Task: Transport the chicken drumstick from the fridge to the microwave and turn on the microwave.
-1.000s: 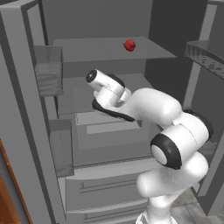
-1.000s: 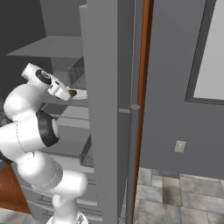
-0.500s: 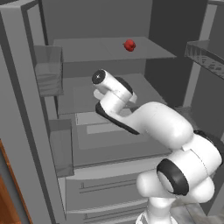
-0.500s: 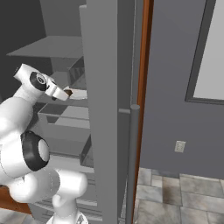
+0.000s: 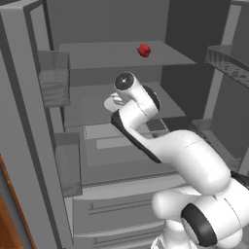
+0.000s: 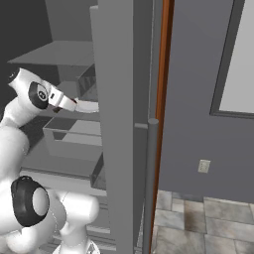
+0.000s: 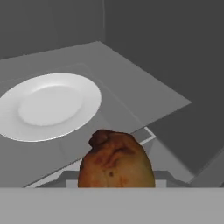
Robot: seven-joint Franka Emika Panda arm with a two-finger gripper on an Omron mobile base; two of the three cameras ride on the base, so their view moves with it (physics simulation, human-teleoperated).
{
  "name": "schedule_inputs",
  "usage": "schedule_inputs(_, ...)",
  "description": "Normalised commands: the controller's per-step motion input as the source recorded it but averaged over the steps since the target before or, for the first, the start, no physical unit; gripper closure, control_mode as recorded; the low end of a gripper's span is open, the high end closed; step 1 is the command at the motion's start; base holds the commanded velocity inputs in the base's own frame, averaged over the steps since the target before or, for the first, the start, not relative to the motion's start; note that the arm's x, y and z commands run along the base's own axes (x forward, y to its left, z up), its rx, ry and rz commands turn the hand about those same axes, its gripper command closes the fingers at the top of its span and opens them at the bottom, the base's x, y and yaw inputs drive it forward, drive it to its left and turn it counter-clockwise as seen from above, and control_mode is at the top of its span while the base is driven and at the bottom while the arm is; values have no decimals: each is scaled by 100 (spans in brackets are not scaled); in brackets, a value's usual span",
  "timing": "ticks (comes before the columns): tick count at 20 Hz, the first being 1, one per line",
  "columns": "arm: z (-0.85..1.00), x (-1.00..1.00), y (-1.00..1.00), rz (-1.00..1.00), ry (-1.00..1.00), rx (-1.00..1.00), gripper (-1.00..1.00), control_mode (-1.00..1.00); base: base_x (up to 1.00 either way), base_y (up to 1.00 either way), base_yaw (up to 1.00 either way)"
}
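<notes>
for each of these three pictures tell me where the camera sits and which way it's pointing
Left base view: behind the arm's left, facing the large grey fridge, small red round item on top shelf; white arm shows.
Right base view: behind its right, along the fridge door edge; arm at left.
Hand view: on the hand, looking along the tool at the golden-brown chicken drumstick and round white plate.
Both base views share the fridge shelves.

A grey wall (image 6: pixel 198 99) stands to the right, with a dark-framed pale panel (image 6: pixel 240 59) high on it and a small white outlet (image 6: pixel 203 166) lower down. The floor (image 6: pixel 208 223) is mottled stone tile. Orange wood trim (image 6: pixel 163 74) runs vertically.
</notes>
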Motion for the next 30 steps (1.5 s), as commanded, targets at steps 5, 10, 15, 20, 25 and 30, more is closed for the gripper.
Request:
schedule_inputs(5,42,-43,0,24,11,2,100,-100,0,0,0)
schedule_inputs(10,38,-56,0,21,2,0,100,-100,0,0,0)
schedule_inputs(15,28,-61,0,7,0,0,100,-100,0,0,0)
schedule_inputs(20,21,-60,0,0,0,0,100,-100,0,0,0)
schedule_inputs(25,20,-59,0,1,0,0,100,-100,0,0,0)
schedule_inputs(30,20,-58,-3,4,0,4,100,-100,0,0,0)
